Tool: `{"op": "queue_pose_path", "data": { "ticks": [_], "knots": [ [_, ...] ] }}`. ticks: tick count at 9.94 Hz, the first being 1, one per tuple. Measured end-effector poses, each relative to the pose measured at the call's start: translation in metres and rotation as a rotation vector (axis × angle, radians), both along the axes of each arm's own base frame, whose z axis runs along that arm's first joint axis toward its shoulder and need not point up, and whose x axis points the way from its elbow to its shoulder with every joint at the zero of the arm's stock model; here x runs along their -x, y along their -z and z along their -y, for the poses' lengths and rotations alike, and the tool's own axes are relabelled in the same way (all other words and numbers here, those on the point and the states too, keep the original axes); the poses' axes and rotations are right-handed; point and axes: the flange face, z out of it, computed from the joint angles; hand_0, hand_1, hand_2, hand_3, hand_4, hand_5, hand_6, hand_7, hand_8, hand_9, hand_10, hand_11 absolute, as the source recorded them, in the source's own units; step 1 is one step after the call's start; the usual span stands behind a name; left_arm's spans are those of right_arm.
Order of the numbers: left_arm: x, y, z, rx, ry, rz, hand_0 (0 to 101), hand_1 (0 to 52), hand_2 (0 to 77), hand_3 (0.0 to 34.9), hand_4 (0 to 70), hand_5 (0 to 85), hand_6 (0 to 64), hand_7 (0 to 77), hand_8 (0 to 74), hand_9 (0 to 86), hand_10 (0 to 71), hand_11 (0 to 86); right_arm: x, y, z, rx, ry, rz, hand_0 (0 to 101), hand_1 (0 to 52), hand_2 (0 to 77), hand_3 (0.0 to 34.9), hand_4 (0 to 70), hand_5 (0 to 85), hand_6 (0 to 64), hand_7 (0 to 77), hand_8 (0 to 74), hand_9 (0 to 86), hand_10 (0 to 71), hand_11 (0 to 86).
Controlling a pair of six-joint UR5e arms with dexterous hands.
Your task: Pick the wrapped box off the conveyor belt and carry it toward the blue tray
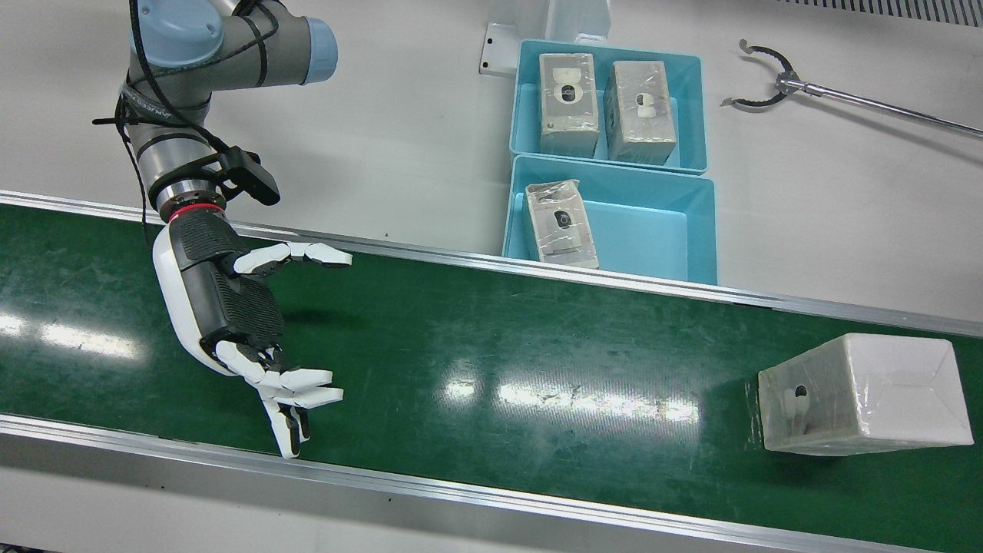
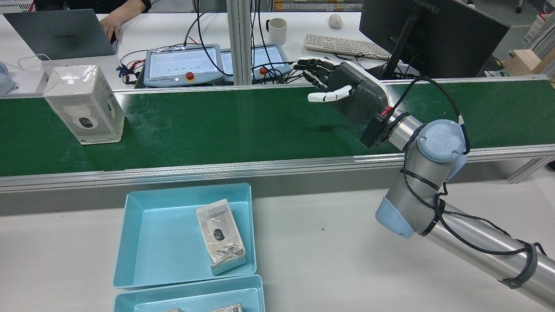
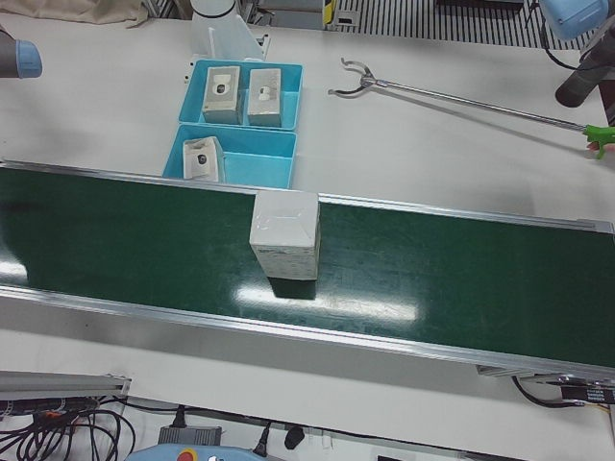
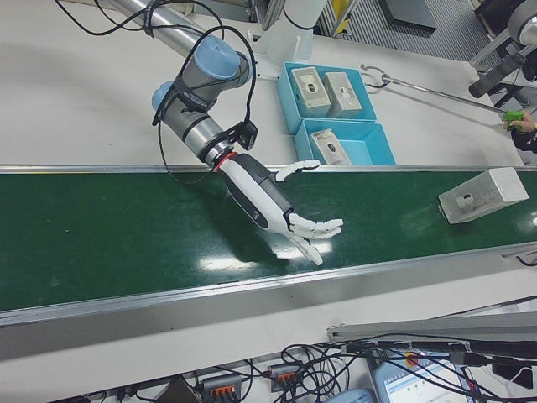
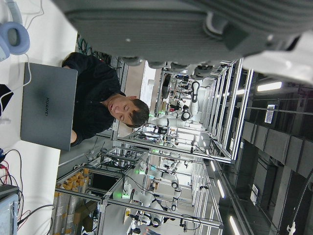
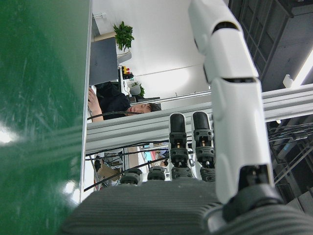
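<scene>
Right hand (image 1: 246, 322): hovering over the green conveyor belt (image 1: 491, 361), fingers spread wide and holding nothing, palm turned along the belt toward the box, apparently waiting to receive it.
Left hand: only its own camera shows a sliver of it, but it is spread wide; its arm is parked off the belt.
Wrapped box (image 1: 860, 395): standing on the belt, well apart from the right hand, far down toward the robot's left.
Blue tray (image 1: 695, 230): just beside the belt's robot-side rail, holding one wrapped box at one side, so room is free.
Second tray (image 1: 687, 77): touching the first, two boxes inside.
Writing: "HUAWEI" on the laptop (image 2: 60, 34).
</scene>
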Motion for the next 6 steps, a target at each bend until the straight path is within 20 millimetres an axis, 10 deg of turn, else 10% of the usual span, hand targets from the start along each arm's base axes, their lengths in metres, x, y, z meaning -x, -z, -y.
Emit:
{"op": "queue_pose_path", "data": {
  "ticks": [3, 4, 6],
  "knots": [
    [0.0, 0.0, 0.0, 0.0, 0.0, 0.0, 0, 0.0, 1.1, 0.0, 0.0, 1.1, 0.0, 0.5, 0.5, 0.5, 0.5, 0.0, -0.0014, -0.0008, 0.0003, 0.007, 0.002, 0.01, 58, 33.8, 36.5, 1.8, 28.9, 38.2, 11.4, 27.3, 3.3, 6.0, 2.2, 6.5],
    [0.0, 0.0, 0.0, 0.0, 0.0, 0.0, 0, 0.0, 1.1, 0.0, 0.0, 1.1, 0.5, 0.5, 0.5, 0.5, 0.5, 0.0, -0.0022, -0.001, 0.0007, 0.008, 0.002, 0.011, 60, 36.0, 60.5, 1.8, 34.9, 58.9, 19.1, 33.3, 5.5, 9.8, 6.0, 10.9],
    [0.0, 0.0, 0.0, 0.0, 0.0, 0.0, 0, 0.0, 0.5, 0.0, 0.0, 1.1, 0.0, 0.5, 0.5, 0.5, 0.5, 0.0, -0.0039, -0.0011, 0.0015, 0.009, 0.0, 0.013, 60, 36.0, 61.6, 1.6, 34.9, 61.1, 19.1, 34.4, 5.5, 9.8, 2.2, 11.4]
  ]
}}
